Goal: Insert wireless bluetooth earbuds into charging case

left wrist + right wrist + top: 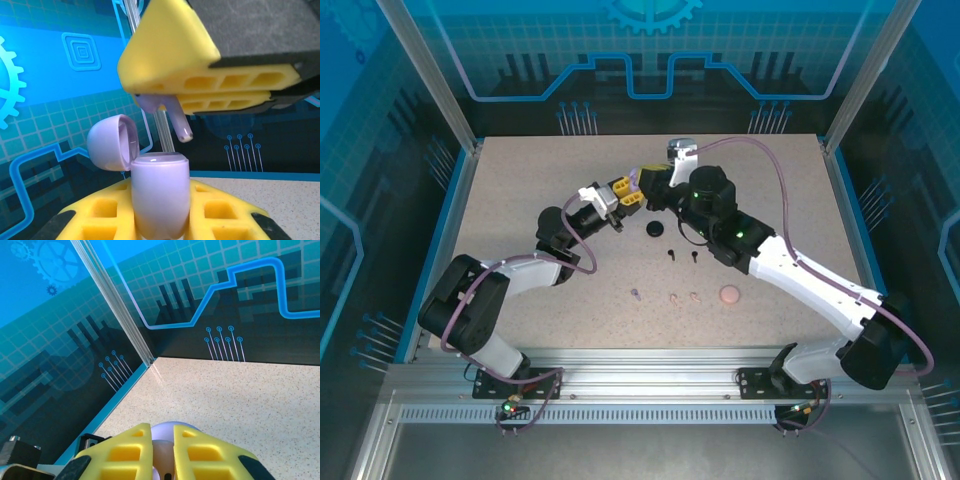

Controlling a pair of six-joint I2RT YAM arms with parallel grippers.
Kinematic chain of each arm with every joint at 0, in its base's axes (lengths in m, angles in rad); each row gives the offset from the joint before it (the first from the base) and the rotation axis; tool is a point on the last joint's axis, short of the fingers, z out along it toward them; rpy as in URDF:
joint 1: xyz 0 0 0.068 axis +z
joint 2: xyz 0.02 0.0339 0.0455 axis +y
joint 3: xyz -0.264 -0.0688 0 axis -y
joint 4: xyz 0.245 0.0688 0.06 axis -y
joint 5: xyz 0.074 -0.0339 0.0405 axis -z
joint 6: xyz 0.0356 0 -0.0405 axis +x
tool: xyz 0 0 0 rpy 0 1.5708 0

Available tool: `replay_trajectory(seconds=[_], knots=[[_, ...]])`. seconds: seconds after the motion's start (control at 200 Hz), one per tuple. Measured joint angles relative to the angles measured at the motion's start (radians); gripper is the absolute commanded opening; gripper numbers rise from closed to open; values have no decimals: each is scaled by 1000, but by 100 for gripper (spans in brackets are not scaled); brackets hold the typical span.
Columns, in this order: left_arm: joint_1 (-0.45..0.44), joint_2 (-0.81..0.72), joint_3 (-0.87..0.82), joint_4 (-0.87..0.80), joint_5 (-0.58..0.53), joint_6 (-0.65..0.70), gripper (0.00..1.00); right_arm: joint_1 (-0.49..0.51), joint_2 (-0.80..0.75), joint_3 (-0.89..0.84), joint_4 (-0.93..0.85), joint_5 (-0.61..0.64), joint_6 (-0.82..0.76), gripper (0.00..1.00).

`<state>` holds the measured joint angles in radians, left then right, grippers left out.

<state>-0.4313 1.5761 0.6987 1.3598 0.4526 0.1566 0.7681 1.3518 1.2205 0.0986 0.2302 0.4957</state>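
Observation:
My left gripper [160, 210] is shut on a lilac charging case [160, 192], held upright with its lid [111, 142] swung open to the left. Just above the case's open top hangs a lilac earbud [178, 119], stem pointing down. My right gripper [152, 99] is shut on it. In the right wrist view the earbud [164, 456] sits between the yellow fingers [125, 450] with the case [172, 429] right beyond. From above, both grippers [628, 197] [644, 181] meet over the table's middle back. Another lilac earbud [635, 293] lies on the table.
On the table lie a black case [654, 231], two black earbuds [672, 252] [692, 256], two pale pink earbuds [672, 296] [694, 295] and a pink case [729, 295]. Printed blue walls with metal posts [430, 75] fence the table.

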Motion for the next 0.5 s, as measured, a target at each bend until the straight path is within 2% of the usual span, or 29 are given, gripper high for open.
replay_trajectory(seconds=[0.5], knots=[[-3, -2, 0, -9, -3, 0, 0, -16, 36, 19, 0, -3, -2, 11]])
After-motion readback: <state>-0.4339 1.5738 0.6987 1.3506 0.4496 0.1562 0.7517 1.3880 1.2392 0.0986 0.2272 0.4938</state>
